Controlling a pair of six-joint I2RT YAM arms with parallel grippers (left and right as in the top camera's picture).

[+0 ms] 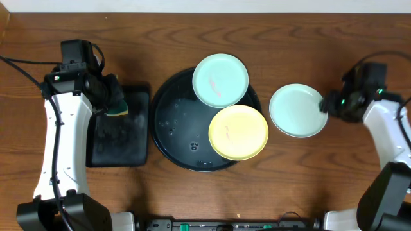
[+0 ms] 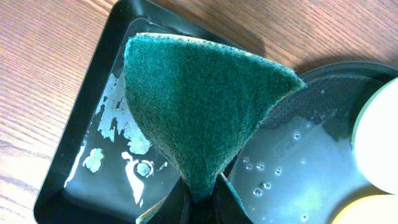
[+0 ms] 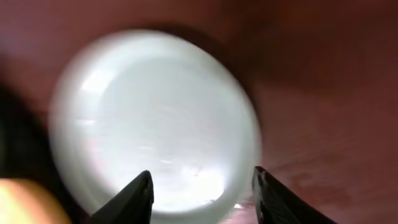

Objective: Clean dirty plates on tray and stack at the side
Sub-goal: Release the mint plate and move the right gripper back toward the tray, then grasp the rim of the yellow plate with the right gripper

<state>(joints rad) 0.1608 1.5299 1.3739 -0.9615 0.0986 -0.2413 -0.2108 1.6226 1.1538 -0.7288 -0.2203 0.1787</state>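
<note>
Sponge (image 2: 199, 106) is hanging pinched in the left gripper (image 1: 112, 96) over the rectangular tray (image 2: 73, 130). Right gripper (image 3: 202, 173) is hovering spread wide, seemingly just above the blurred mint plate (image 1: 297, 110).

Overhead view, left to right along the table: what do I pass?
The left claw holding the green sponge → round black tray → mint plate on the bare table → right claw at that plate's right edge.
</note>
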